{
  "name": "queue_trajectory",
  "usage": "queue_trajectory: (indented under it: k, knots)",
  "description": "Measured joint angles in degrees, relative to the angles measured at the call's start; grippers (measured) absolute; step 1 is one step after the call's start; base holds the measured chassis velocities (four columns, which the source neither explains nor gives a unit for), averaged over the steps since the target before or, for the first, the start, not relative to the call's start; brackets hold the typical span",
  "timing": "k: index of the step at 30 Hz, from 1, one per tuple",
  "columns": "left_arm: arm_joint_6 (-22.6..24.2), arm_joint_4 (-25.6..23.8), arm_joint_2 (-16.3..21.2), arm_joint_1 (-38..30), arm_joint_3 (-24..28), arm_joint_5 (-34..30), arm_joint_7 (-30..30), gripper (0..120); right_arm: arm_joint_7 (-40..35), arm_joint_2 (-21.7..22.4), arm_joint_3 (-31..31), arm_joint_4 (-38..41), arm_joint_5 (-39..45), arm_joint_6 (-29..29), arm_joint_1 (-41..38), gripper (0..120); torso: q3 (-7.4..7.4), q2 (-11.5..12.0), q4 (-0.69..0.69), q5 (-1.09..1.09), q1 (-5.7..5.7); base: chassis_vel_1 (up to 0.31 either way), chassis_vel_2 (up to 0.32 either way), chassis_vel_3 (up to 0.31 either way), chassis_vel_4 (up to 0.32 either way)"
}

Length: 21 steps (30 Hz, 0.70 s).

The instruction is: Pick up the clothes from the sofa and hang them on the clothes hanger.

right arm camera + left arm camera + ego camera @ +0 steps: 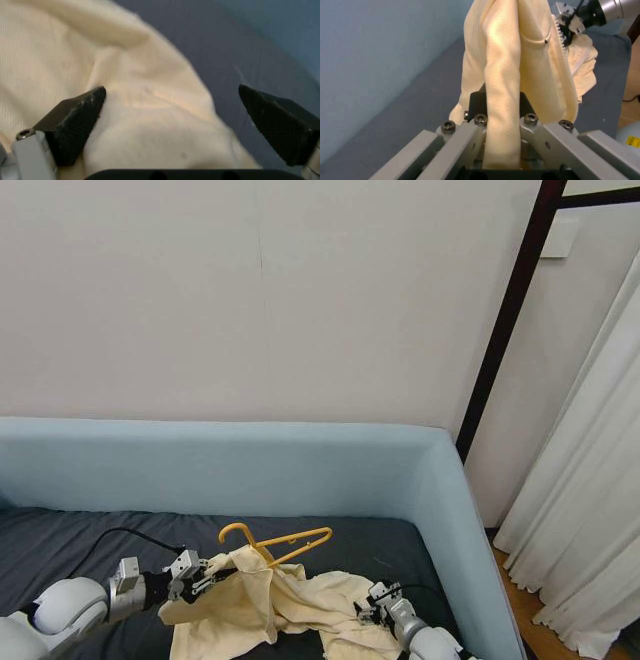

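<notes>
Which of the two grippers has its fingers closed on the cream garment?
The left gripper: it pinches a fold of the cream garment. The right gripper is wide open over the cloth, gripping nothing.

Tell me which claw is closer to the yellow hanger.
Left. The left claw clamps the cream garment beside the yellow hanger; the right claw hangs open over the garment's far end.

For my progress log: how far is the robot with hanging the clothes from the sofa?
Done: the left gripper is shut on a fold of the cream garment. In hand: the right gripper hangs open over the cloth, most of which lies on the sofa. Left: lifting it and putting it on the yellow hanger, which sticks out of the garment.
</notes>
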<state>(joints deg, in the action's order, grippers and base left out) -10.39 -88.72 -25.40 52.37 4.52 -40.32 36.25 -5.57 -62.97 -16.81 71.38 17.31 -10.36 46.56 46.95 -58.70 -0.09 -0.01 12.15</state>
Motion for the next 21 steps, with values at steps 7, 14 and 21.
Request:
queue_trajectory:
  k: [7, 14, 21]
  knots:
    - [-0.26, 0.44, 0.00, 0.08, -0.05, 0.34, 0.36, 1, 0.01, 1.10, -0.87, 2.63, 3.82, -1.08, -2.90, 100, 0.00, 0.00, -0.01, 0.00, 0.00, 0.000, 0.000, 0.000, 0.000]
    - [-0.30, 0.31, -0.18, -0.12, 0.36, 0.58, 0.45, 1, 2.14, -0.06, -3.38, -2.80, 3.58, -1.30, -7.29, 100, 0.00, 0.00, 0.01, 0.00, 0.00, 0.000, 0.000, 0.000, 0.000]
    - [-0.30, 0.06, 0.06, -0.12, 0.18, 0.69, 0.46, 1, 5.00, -0.20, -4.58, -6.16, 2.01, -0.53, -8.59, 91, -0.01, 0.00, 0.01, 0.01, 0.00, 0.000, 0.000, 0.000, 0.000]
